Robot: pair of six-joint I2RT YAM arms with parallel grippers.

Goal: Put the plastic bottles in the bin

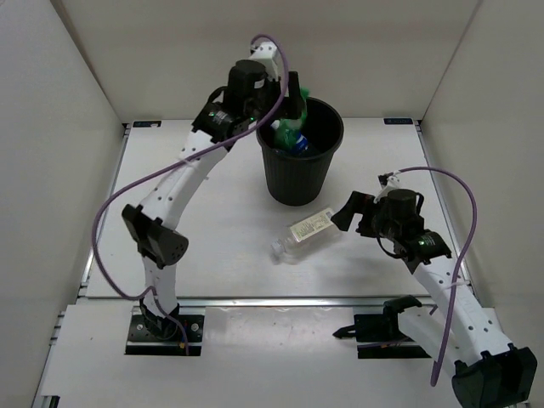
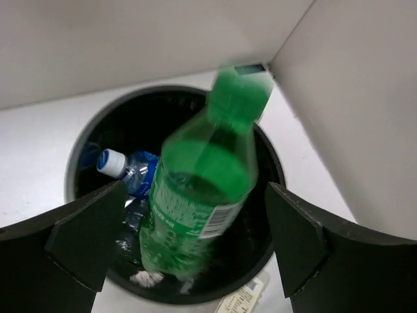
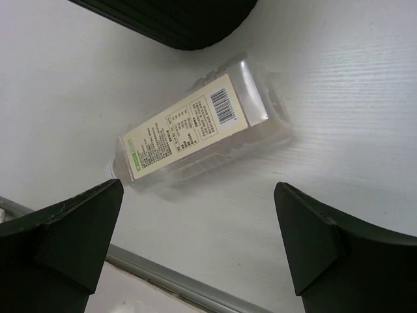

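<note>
At six o'clock of the black bin [image 1: 297, 180], cream-label bottle [image 1: 306, 234] lies flat on table [image 1: 229, 272]: likely light, slick, crushable, best gripped mid-label; right gripper [image 3: 199, 189] beside it gapes empty; left gripper [image 2: 195, 189], spread, grips nothing above green bottle [image 2: 195, 222] at bin mouth.

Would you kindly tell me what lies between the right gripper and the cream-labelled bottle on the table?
Only bare table separates the open right gripper from the cream-labelled bottle; the right wrist view shows it.
</note>
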